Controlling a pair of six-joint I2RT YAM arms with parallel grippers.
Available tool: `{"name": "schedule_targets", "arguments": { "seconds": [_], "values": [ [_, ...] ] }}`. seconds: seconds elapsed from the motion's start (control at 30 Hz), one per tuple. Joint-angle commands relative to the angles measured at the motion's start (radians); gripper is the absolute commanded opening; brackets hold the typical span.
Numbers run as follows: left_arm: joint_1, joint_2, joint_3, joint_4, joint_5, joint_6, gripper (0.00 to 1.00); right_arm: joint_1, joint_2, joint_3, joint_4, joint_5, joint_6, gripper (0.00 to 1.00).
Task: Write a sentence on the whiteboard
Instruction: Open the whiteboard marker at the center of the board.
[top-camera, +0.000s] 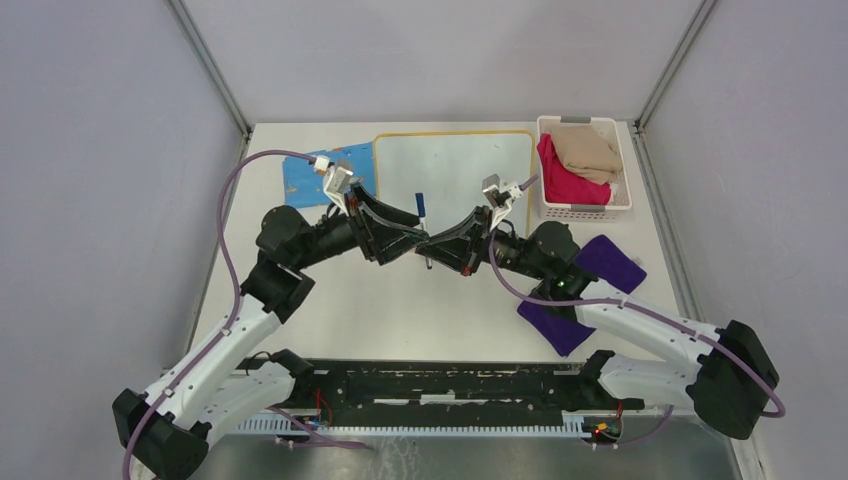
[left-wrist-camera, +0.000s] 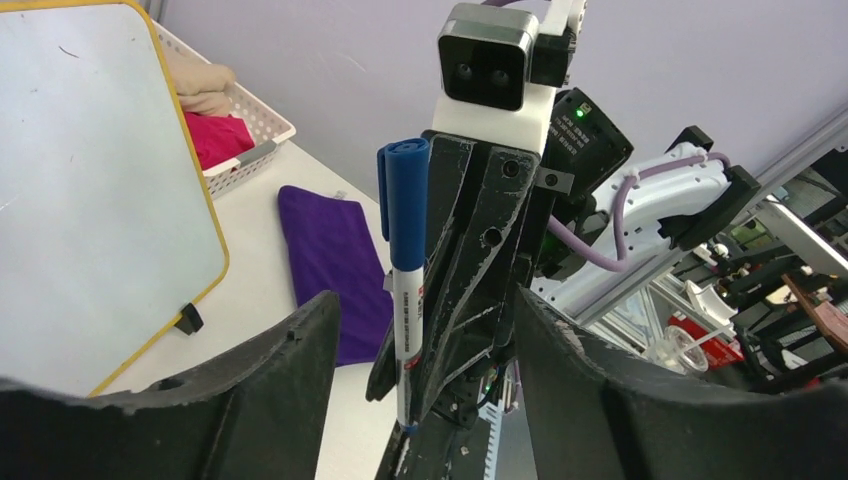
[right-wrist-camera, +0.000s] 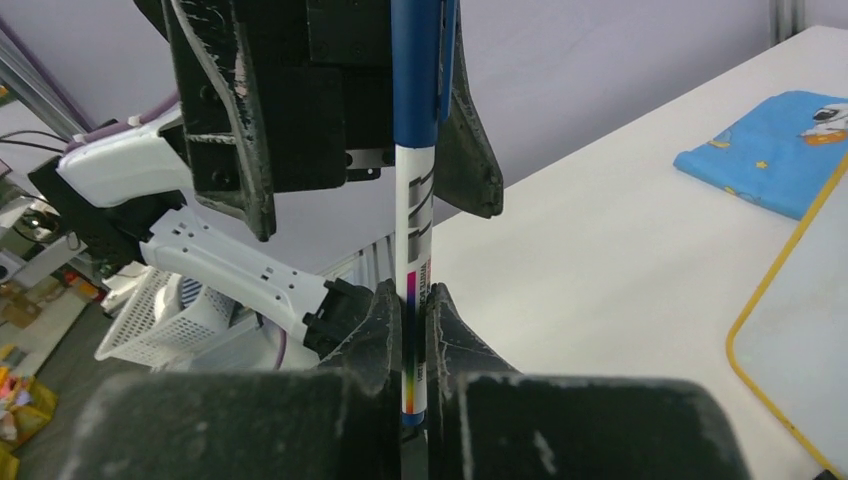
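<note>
Table (top-camera: 420, 310): whiteboard (top-camera: 455, 175), marker (top-camera: 421, 205), basket (top-camera: 585, 211), purple cloths (top-camera: 610, 262)

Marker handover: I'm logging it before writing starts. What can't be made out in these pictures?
- Marker tip: every view, under its blue cap.
- Marker body: top view, covered by the left hand and right hand; only the cap shows.
- Whiteboard near corners: top view, under the hands; left wrist view cuts the board at the frame's left edge.
- Marker label print: too small and blurred everywhere.
</note>
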Motion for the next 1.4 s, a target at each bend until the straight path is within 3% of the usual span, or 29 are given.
{"name": "schedule_targets", "arguments": {
  "seconds": [0.0,0.2,0.53,1.03,1.27,1.3,1.37],
  "values": [
    [-0.006,-0.042,0.063,-0.053,0.008,0.039,0.74,0.003,-0.076,0.067,-0.104,-0.019,-0.164,0.0],
    [-0.005,-0.026,0.117,-0.087,0.017,0.037,0.77,0.003,-0.134,0.092,-0.281,-0.034,-0.301,0.0],
    [-0.016,0.053,0.155,-0.02,0.107,-0.002,0.72,0.003,-0.152,0.098,-0.331,-0.066,-0.336,0.0],
    [-0.03,0.058,0.139,-0.019,0.114,0.0,0.39,0.004,-0.163,0.096,-0.341,-0.067,-0.343,0.0],
    [-0.035,0.056,0.128,-0.019,0.107,0.003,0.12,0.003,-0.168,0.096,-0.336,-0.078,-0.336,0.0],
    [-0.036,0.054,0.127,-0.019,0.104,0.003,0.07,0.004,-0.168,0.096,-0.33,-0.082,-0.332,0.02],
    [-0.035,0.05,0.123,-0.02,0.096,0.002,0.02,0.003,-0.169,0.094,-0.312,-0.083,-0.317,0.17]
  ]
}}
